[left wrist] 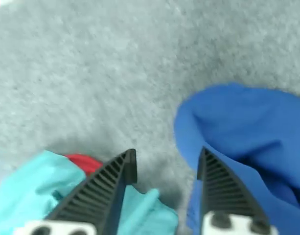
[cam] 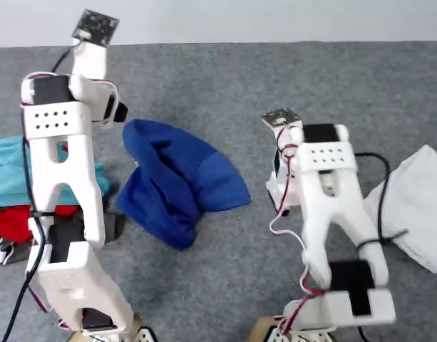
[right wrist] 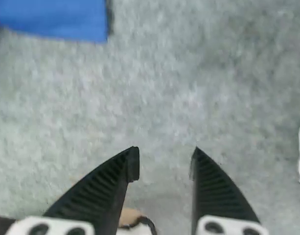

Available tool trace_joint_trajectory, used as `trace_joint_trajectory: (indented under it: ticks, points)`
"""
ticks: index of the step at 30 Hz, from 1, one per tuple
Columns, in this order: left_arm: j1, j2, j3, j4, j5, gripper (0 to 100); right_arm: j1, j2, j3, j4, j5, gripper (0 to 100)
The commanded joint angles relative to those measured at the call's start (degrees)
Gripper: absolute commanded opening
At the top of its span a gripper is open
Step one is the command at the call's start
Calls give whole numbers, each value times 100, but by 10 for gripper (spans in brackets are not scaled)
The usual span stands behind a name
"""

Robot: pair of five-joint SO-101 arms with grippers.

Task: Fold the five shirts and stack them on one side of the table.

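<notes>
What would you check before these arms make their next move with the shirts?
1. Left gripper open and empty: ok.
2. Right gripper open and empty: ok.
3. Blue shirt folded: not ok, it lies crumpled mid-table.
4. White shirt stacked with the others: not ok, it lies apart at the opposite table edge.
5. Teal shirt and red shirt neatly folded: cannot tell, an arm partly covers them.

Seen from the high view, the table [cam: 346, 78] was covered with a grey, felt-like fabric of fine, mottled texture. Along its far edge ran a plain, pale wall [cam: 275, 18], meeting the grey in a straight horizontal line. Lighting was soft and even, casting only faint, diffuse shadows on the fabric.
</notes>
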Motion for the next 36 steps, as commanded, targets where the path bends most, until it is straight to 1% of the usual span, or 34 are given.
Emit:
trace_joint_trajectory:
  ticks: [1, 3, 7, 9, 15, 21, 26, 36]
  points:
    - [-26, -70, -532, 246, -281, 209, -277, 532, -844, -110, -325, 197]
    - [-35, -70, -699, 422, -352, 200, -479, 954, -1275, -66, -378, 197]
    - [-35, -70, -963, 774, -703, 141, -787, 1710, -2075, -66, -448, 197]
    - [-35, -70, -989, 862, -738, 120, -901, 2062, -2409, -66, -448, 197]
    - [-35, -26, -954, 1116, -730, 119, -1182, 2949, -3244, 101, -448, 197]
    - [-26, -26, -963, 1125, -730, 120, -1420, 3547, -3921, 145, -440, 197]
    - [-26, -26, -954, 1134, -730, 120, -1719, 3820, -4334, 585, -440, 198]
    - [-18, -18, -954, 1108, -738, 120, -1859, 4734, -4607, 681, -448, 195]
